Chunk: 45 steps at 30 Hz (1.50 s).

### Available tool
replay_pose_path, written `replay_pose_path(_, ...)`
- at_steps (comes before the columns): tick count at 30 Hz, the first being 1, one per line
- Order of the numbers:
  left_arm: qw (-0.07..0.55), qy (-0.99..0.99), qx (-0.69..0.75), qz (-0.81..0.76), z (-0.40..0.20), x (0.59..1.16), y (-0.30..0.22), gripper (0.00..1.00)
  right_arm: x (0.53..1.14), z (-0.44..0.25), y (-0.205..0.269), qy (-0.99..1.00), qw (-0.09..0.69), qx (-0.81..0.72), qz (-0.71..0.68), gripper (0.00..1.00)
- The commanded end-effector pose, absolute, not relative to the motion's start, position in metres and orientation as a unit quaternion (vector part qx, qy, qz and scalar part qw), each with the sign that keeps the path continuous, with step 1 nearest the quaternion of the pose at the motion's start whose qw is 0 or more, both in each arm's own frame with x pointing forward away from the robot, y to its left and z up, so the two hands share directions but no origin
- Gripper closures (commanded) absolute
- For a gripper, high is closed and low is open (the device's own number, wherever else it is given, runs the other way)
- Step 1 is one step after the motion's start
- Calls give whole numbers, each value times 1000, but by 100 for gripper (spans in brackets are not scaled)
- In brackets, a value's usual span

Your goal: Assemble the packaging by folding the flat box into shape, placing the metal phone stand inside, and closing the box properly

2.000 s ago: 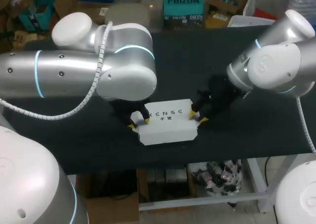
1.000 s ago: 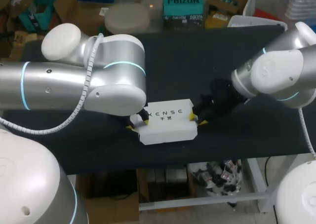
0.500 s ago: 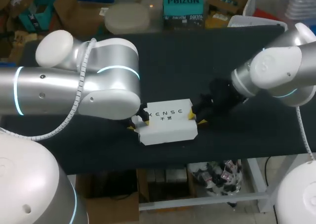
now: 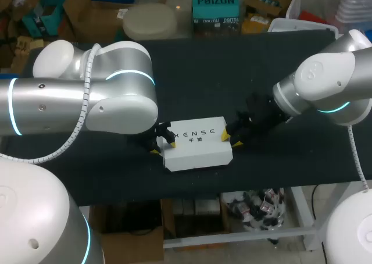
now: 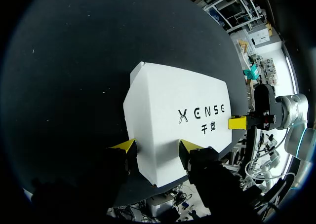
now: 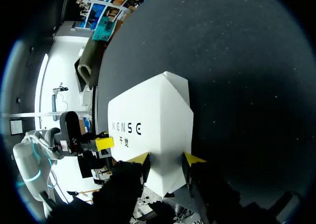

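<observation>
The left fingers (image 5: 124, 146) stand apart, their yellow tips straddling the near end of the white box (image 5: 173, 98). The right fingers (image 6: 139, 159) are spread the same way at the opposite end. Dark lettering (image 5: 202, 118) crosses the lid. The box lies shut on the black table (image 4: 192, 72), near its front edge, so its inside is hidden.

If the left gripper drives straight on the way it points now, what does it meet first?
The white box: its near end sits right ahead of the left gripper, probably touching.
</observation>
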<state>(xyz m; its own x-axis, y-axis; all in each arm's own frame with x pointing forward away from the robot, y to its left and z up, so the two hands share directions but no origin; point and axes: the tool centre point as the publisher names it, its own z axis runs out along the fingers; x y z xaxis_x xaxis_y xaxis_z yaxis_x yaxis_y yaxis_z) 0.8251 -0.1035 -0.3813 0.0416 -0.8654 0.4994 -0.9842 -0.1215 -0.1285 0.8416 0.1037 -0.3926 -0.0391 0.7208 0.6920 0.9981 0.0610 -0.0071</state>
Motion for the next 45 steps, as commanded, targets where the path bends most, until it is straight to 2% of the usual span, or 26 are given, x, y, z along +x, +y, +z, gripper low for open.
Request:
replay_pose_path(1,134,-652,708,235,-387,828,-110,42,842,-396,106,-674,281,-634,-255,56)
replay_pose_path(8,140,-653,707,232,-384,828,-117,41,840,-393,106,-672,282,-635,-256,57)
replay_pose_path(14,151,-650,710,226,-384,829,-120,47,839,-392,109,-671,284,-637,-252,57)
replay_pose_path(27,175,-642,714,217,-384,831,-125,42,841,-395,112,-666,291,-642,-243,57)
replay_pose_path(45,221,-630,713,213,-376,836,-125,43,846,-388,118,-656,319,-645,-227,58)
